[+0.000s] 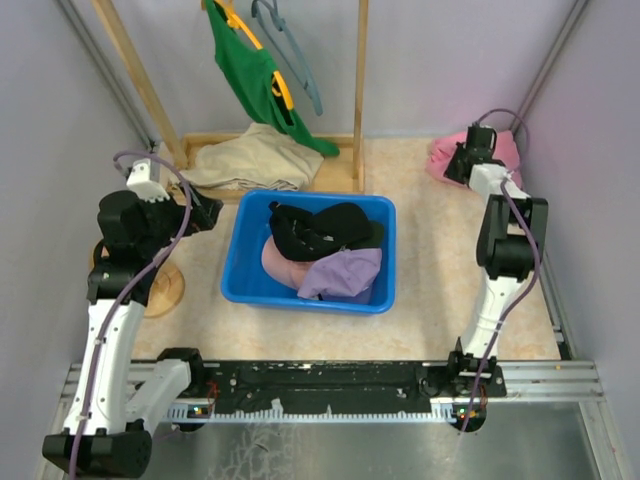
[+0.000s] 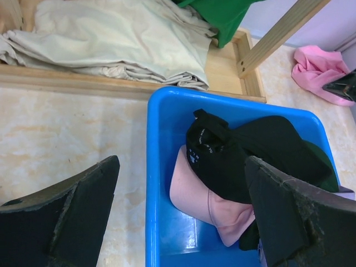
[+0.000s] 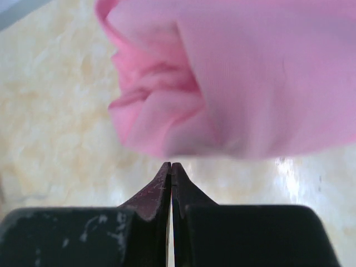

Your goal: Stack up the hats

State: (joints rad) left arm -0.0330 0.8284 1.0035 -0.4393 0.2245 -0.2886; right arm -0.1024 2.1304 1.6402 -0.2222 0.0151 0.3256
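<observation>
The hats lie piled in a blue bin at the table's middle. Black hats are on top, a pink hat is under them at the left, and a lavender hat is at the front right. My left gripper hovers open just left of the bin. In the left wrist view my left gripper points towards the bin's left wall, the pink hat and a black hat. My right gripper is shut and empty at the far right; in its wrist view its tips sit just short of a pink cloth.
A wooden rack at the back holds a green shirt on hangers, with a beige cloth on its base. The brimless pink cloth lies in the far right corner. A round wooden disc sits by the left arm.
</observation>
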